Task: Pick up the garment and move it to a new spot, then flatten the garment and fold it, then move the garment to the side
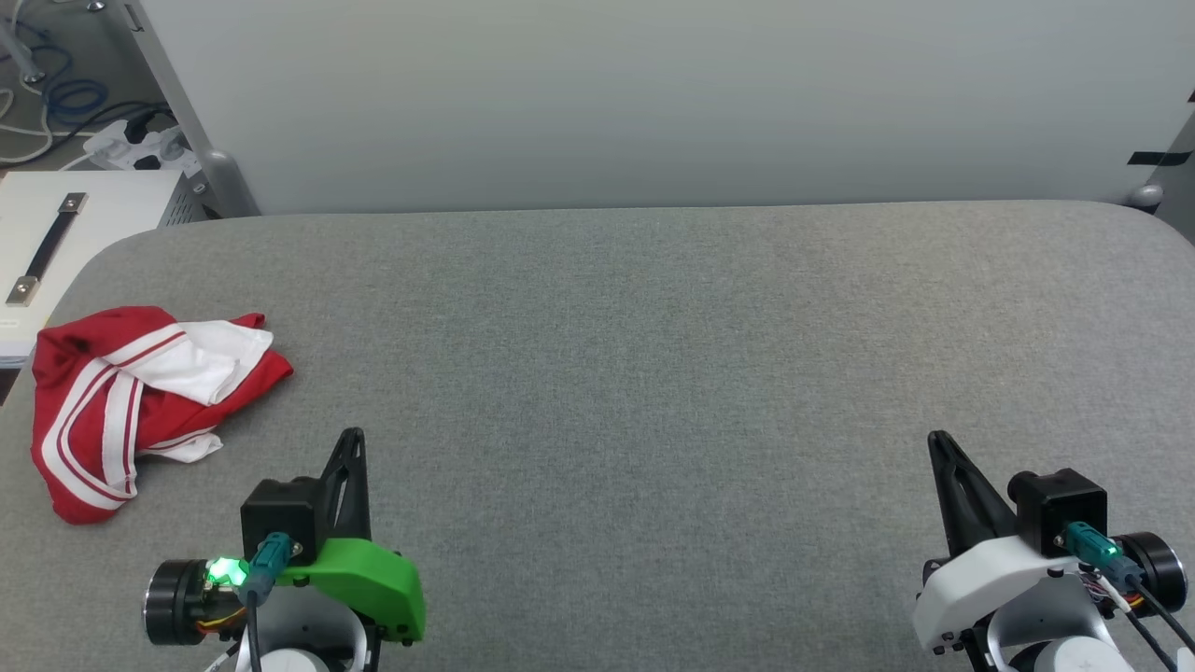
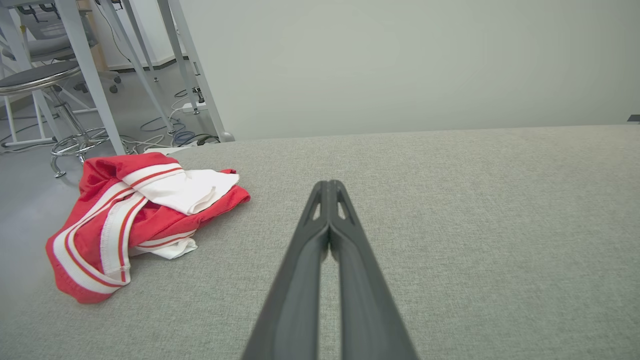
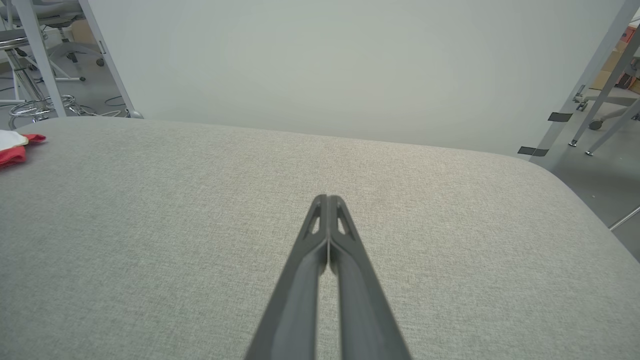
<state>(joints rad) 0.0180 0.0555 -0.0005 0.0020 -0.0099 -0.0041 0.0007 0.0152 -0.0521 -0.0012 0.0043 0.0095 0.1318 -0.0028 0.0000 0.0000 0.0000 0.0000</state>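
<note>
**Item 1, left jaws.** We record them clenched and empty. The two dark fingers (image 2: 300, 285) press tip to tip over bare worktop (image 1: 653, 373), at the lower left of the head view, above a green wrist cover (image 1: 364, 579).

**Item 2, right jaws.** We record these clenched too, with nothing between the fingers (image 3: 360, 290). They sit at the lower right of the head view, well apart from the left pair.

**Item 3, the garment (image 1: 140, 401).** We list one red jersey with a white sleeve and red-and-white striped trim. It lies crumpled in a heap at the worktop's left edge, near the left jaws but not touching them, and far from the right ones. The right wrist view catches a red-and-white scrap of it at its left margin. Any chest lettering is hidden in the folds.

**Item 4, surroundings.** A white cabinet (image 1: 56, 243) with a dark strap handle stands beyond the worktop's left corner. A power strip (image 1: 140, 145) and cables lie on the floor behind it, a stool (image 2: 35, 80) stands nearby, and a pale wall panel (image 1: 653, 93) runs along the back.

**Item 5, progress, as we judge it.** No step is done yet, since the garment is bunched, unheld and at the margin. All of the task remains: grasp it, carry it to a new spot, flatten it, fold it and move it aside. The broad bare middle looks the likeliest new spot. We reckon the left jaws are best placed to begin, and they must part first
</note>
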